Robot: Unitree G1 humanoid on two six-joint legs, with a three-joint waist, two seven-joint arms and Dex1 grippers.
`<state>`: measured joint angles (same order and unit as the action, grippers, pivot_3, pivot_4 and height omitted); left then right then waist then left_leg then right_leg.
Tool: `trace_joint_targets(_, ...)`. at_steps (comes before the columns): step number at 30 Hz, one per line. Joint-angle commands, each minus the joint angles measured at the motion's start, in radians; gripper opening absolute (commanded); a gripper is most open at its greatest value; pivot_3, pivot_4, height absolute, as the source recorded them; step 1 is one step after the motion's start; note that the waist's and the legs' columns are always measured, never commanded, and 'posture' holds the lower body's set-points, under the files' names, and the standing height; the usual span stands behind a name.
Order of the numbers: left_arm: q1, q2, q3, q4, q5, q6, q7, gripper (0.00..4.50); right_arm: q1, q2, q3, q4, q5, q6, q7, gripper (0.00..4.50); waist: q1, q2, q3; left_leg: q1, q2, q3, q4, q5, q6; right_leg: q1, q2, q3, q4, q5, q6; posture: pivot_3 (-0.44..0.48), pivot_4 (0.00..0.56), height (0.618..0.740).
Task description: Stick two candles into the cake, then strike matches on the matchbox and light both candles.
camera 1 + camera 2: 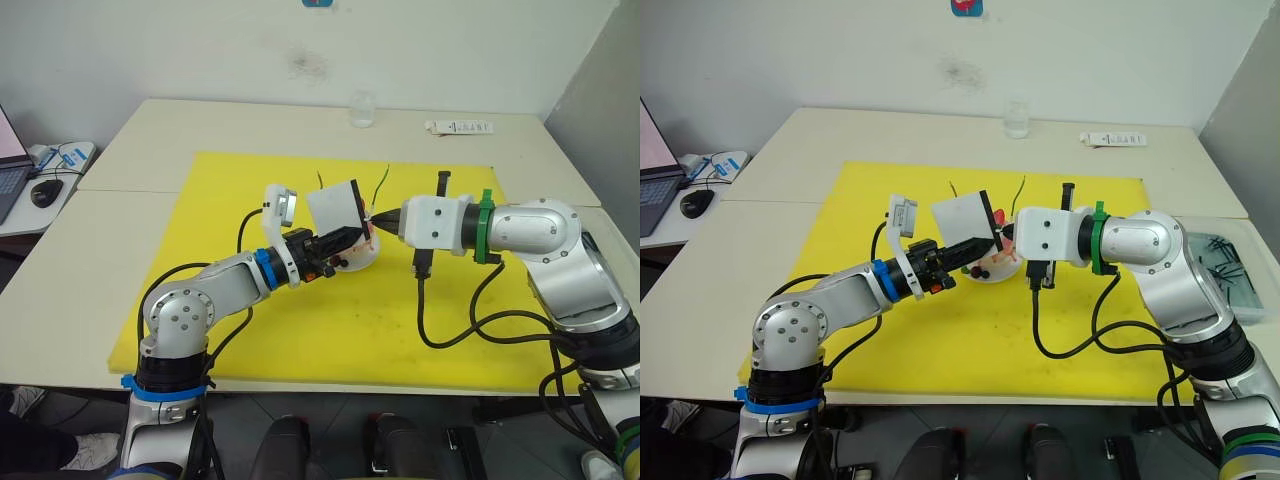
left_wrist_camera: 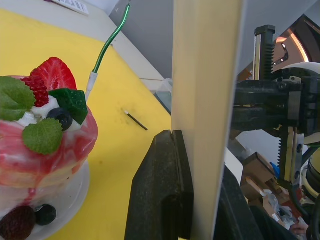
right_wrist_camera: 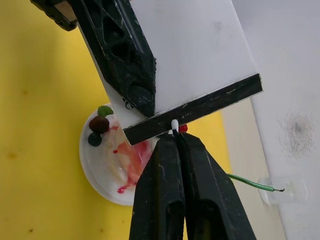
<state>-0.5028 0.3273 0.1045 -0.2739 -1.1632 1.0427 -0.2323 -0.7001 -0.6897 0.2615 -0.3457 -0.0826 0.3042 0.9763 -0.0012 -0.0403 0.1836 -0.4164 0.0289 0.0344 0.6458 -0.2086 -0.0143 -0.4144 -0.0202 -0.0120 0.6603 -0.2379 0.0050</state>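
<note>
The left gripper has its two black fingers clamped on the flat white rectangular matchbox, holding it raised and on edge above the small round pink cake with its red strawberry, green leaves and dark berries. The cake sits on a white plate in the middle of the yellow mat. The right gripper is pinched tight on a short match (only its pale tip peeks out between the fingertips), and that tip touches the black striking strip along the matchbox's edge. Two thin wavy greenish candles stand up from the cake behind the box, one on the robot's left, the other on its right. A second short dark match lies on the mat beyond the cake
</note>
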Motion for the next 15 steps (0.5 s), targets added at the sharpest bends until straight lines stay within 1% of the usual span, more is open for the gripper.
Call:
trace_joint_targets(1,-0.009,-0.003,0.002,-0.041,-0.013,-0.006,-0.017,0.0,-0.038,0.007,-0.011,0.004,-0.015,-0.015,-0.022,0.04,0.0,0.0,0.0,0.0,0.0,0.0,0.0,0.0,0.0,0.0,0.0,0.0,0.0,0.0,0.0,0.0,0.15,0.74)
trace_joint_targets(7,-0.016,-0.004,0.0,-0.038,-0.004,-0.013,-0.021,0.0,-0.036,0.009,0.005,0.009,-0.028,-0.037,-0.004,0.04,0.0,0.0,0.0,0.0,0.0,0.0,0.0,0.0,0.0,0.0,0.0,0.0,0.0,0.0,0.0,0.0,0.15,0.74)
trace_joint_targets(10,-0.07,0.016,-0.018,-0.038,0.056,-0.052,-0.062,0.0,-0.015,-0.013,0.046,-0.001,-0.046,-0.088,0.034,0.04,0.0,0.0,0.0,0.0,0.0,0.0,0.0,0.0,0.0,0.0,0.0,0.0,0.0,0.0,0.0,0.0,0.15,0.74)
trace_joint_targets(11,-0.129,0.031,-0.03,-0.027,0.086,-0.067,-0.093,0.0,0.002,-0.035,0.063,-0.009,-0.052,-0.111,0.062,0.04,0.001,0.0,0.0,0.0,0.0,0.0,0.0,0.0,0.0,0.0,0.0,0.0,0.0,0.0,0.0,0.0,0.15,0.74)
trace_joint_targets(12,-0.271,0.035,-0.014,0.028,0.099,-0.093,-0.118,0.0,0.047,-0.098,0.084,-0.029,-0.058,-0.138,0.123,0.04,0.003,-0.001,0.001,0.0,0.0,0.0,0.0,0.0,0.0,0.0,0.001,-0.001,0.0,0.0,0.0,0.0,0.15,0.74)
trace_joint_targets(13,-0.371,0.036,-0.002,0.07,0.107,-0.11,-0.136,0.0,0.079,-0.143,0.097,-0.043,-0.062,-0.157,0.164,0.04,0.017,-0.002,0.002,-0.001,-0.001,-0.001,0.0,0.0,0.0,0.0,0.002,-0.002,0.0,0.0,0.0,0.0,0.15,0.74)
trace_joint_targets(14,-0.495,0.026,0.033,0.14,0.095,-0.131,-0.137,0.0,0.125,-0.208,0.101,-0.057,-0.067,-0.182,0.212,0.04,0.03,-0.007,0.005,-0.003,-0.002,-0.002,0.001,0.0,0.0,0.0,0.002,-0.005,0.0,0.0,0.0,0.0,0.15,0.74)
trace_joint_targets(15,-0.583,0.017,0.064,0.196,0.08,-0.143,-0.134,0.0,0.161,-0.259,0.097,-0.065,-0.067,-0.198,0.243,0.04,0.032,-0.01,0.007,-0.006,-0.002,-0.003,0.002,0.0,0.0,0.0,0.003,-0.008,-0.001,0.0,0.0,0.0,0.15,0.74)
